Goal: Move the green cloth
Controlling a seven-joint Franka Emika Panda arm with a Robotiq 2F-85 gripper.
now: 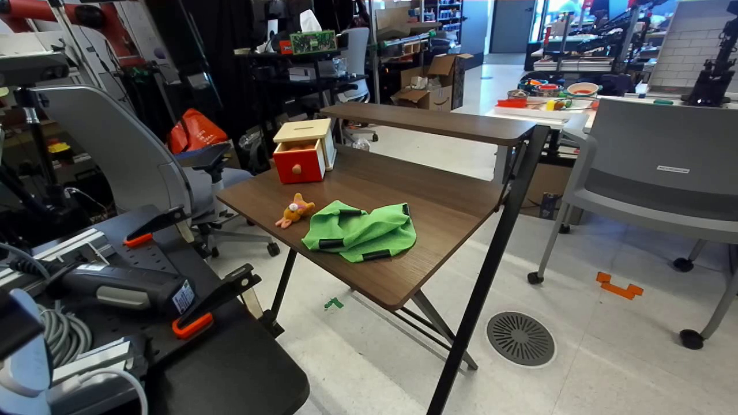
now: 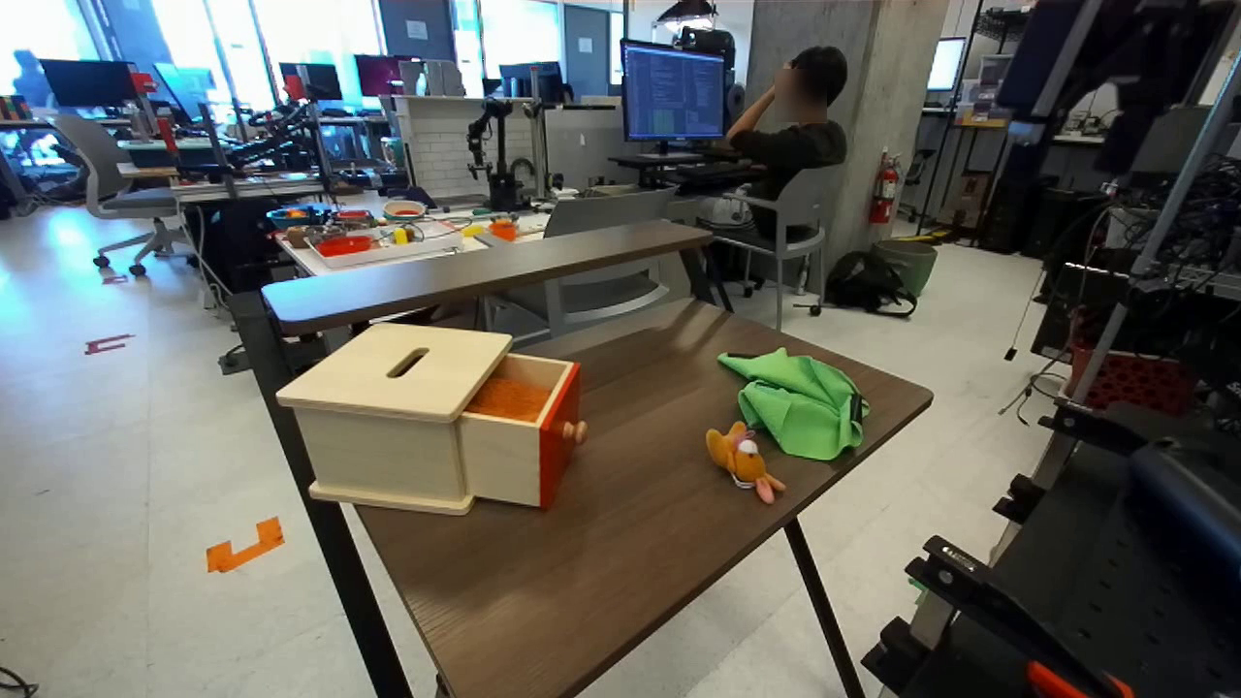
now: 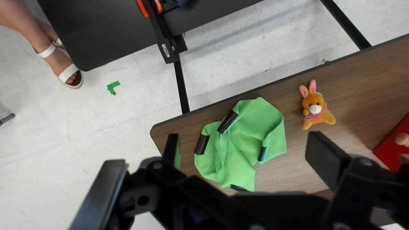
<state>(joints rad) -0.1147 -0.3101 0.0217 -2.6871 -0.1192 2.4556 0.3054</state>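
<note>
Missing a good pinch looks the likeliest trouble from here: the green cloth (image 3: 241, 140) lies crumpled and low on the table (image 3: 364, 76), so fingers (image 3: 326, 159) that stop short could slide over its folds, while coming down too deep would press them against the table. Read the wrist view as a clock face with the cloth at its centre: the plush rabbit (image 3: 316, 110) then sits near, at two o'clock, and a drift that way could knock it or trap it along with the fabric. The table's corner falls between nine and ten and a long edge runs past twelve, so a dragging pull in either direction might let a flap, or the whole piece, slip over the side. Dark strips (image 3: 202, 145) show at the cloth's margin at four, six, nine and eleven; should they be stiffer than the rest, which I cannot tell, a pinch across one might hold poorly. As for the gripper (image 3: 248, 152), its fingers stand wide apart, one at nine o'clock and one at three, with the cloth showing between them. They hold nothing, and in both exterior views the cloth rests on the table near that same corner with no finger touching it.
</note>
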